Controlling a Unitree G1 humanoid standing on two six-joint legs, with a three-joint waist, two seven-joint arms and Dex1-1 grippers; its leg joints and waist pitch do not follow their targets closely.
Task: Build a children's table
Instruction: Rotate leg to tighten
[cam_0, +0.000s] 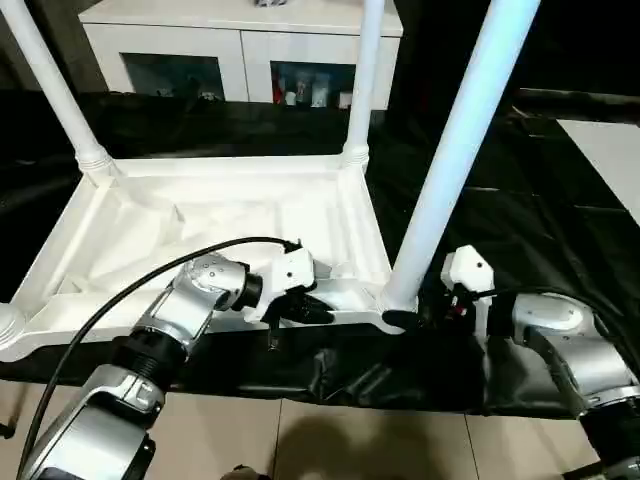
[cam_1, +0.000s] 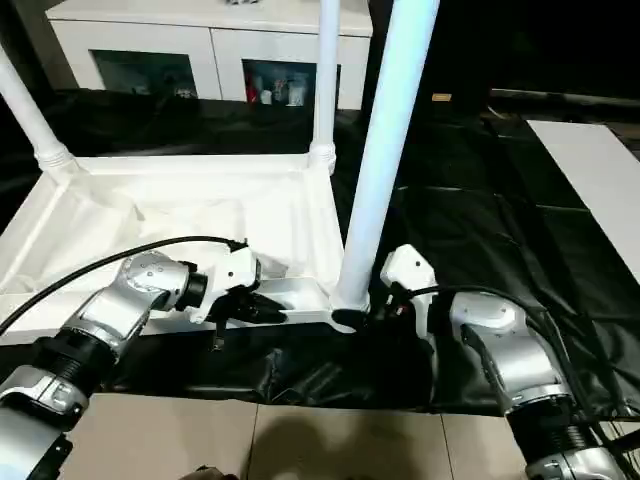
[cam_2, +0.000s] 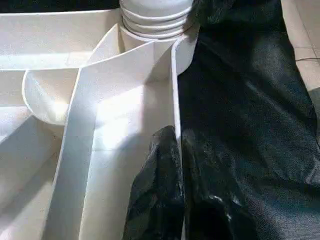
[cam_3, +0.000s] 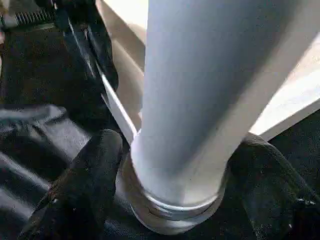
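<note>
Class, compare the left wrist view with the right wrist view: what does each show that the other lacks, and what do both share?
Left wrist view alone: the ribbed underside of the tabletop.

Right wrist view alone: the right gripper, its fingers standing open on either side of the near right leg, just above the collar where it enters its corner socket.

Both: the white tabletop with the left gripper shut on its rim, a leg base seated in a corner socket, and the black table cover.
</note>
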